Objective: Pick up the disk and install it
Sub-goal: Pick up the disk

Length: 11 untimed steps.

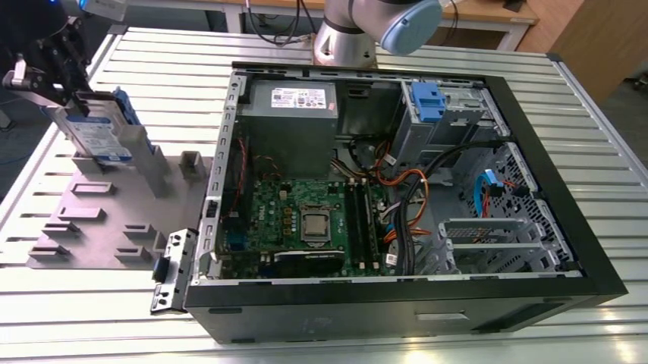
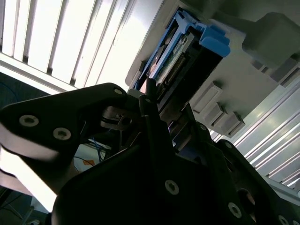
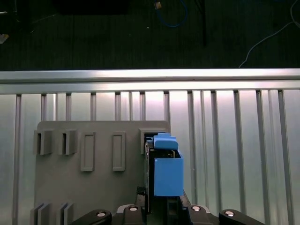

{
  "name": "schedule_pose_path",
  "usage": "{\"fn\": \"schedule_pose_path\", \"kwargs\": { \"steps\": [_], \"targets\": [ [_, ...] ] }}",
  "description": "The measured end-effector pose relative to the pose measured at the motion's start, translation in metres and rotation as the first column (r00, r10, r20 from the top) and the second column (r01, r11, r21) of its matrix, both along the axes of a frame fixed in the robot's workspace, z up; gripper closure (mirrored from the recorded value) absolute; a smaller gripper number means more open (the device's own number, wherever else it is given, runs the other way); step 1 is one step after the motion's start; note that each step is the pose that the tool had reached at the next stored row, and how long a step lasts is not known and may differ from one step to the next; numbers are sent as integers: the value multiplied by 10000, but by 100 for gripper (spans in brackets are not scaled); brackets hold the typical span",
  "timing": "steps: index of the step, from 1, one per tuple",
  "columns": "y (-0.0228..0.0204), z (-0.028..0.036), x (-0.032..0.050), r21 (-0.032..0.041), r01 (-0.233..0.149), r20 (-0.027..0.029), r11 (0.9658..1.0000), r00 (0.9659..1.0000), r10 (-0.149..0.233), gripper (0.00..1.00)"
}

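Note:
The disk (image 1: 102, 130), silver with a white-and-blue label and blue side rails, stands on edge at the exterior view's left, over the grey fixture plate (image 1: 96, 220). My gripper (image 1: 83, 100) reaches down onto its upper end and is shut on it. In the first wrist view the disk's blue rail (image 3: 168, 176) sticks out from my gripper (image 3: 161, 208) across the fixture plate (image 3: 93, 187). In the second wrist view the disk (image 2: 180, 51) juts from between the black fingers (image 2: 152, 110), its connector end facing the camera. I cannot tell whether its lower edge touches the plate.
An open computer case (image 1: 567, 189) lies at the exterior view's centre and right, with a motherboard (image 1: 303, 220), a grey power-supply box (image 1: 291, 106), cables and a drive cage with a blue latch (image 1: 426, 102). The arm's base (image 1: 344, 38) stands behind the case on the slatted table (image 1: 608, 121).

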State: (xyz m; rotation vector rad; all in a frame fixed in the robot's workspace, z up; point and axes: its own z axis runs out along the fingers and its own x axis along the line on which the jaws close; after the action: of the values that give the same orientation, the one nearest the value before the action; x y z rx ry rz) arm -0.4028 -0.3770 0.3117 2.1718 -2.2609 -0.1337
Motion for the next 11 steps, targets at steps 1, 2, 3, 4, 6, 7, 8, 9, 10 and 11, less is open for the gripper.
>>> {"fn": "schedule_pose_path", "kwargs": {
  "steps": [1,2,3,4,6,7,8,9,10,11],
  "targets": [
    [0,1,0,1,0,1,10000,10000,0,65],
    [0,1,0,1,0,2,10000,10000,0,65],
    [0,16,0,1,0,-1,10000,10000,0,65],
    [0,29,0,3,0,0,10000,10000,0,65],
    [0,30,0,2,0,-1,10000,10000,0,65],
    [0,30,0,2,0,0,10000,10000,0,65],
    [0,31,0,2,0,-1,10000,10000,0,65],
    [0,31,0,2,0,0,10000,10000,0,65],
    [0,32,0,2,0,-1,10000,10000,0,65],
    [0,33,0,2,0,0,10000,10000,0,65]
  ]
}}
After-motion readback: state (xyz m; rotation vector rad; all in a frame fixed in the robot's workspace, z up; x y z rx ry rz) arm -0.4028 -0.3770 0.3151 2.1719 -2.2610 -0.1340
